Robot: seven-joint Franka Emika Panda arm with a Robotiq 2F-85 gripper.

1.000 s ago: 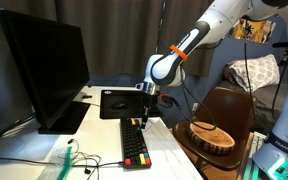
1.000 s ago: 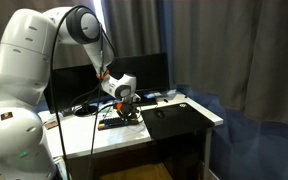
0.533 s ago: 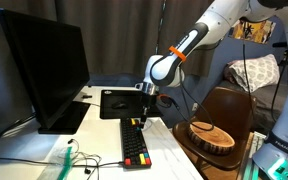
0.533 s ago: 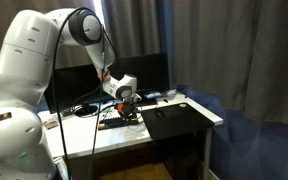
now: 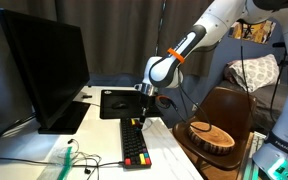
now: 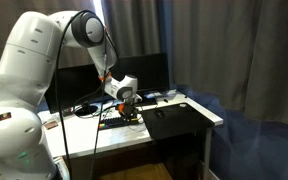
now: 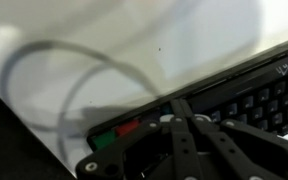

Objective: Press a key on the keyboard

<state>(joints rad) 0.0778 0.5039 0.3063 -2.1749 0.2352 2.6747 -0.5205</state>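
- Keyboard (image 5: pixel 134 148) lay lengthwise on the white bench (image 5: pixel 102 140), red and yellow keys at its nearest end.
- Jaws, pinched together and holding nothing, pointed down over its far end.
- Mouse pad (image 5: pixel 118 102) lay beyond, monitor (image 5: pixel 42 65) alongside.

The keyboard (image 5: pixel 134 146) is long, narrow and black — its red, yellow-orange and green keys sit at both ends, the green and red ones close up in the wrist view. It lies flat on the white table (image 5: pixel 99 140), alongside its edge.
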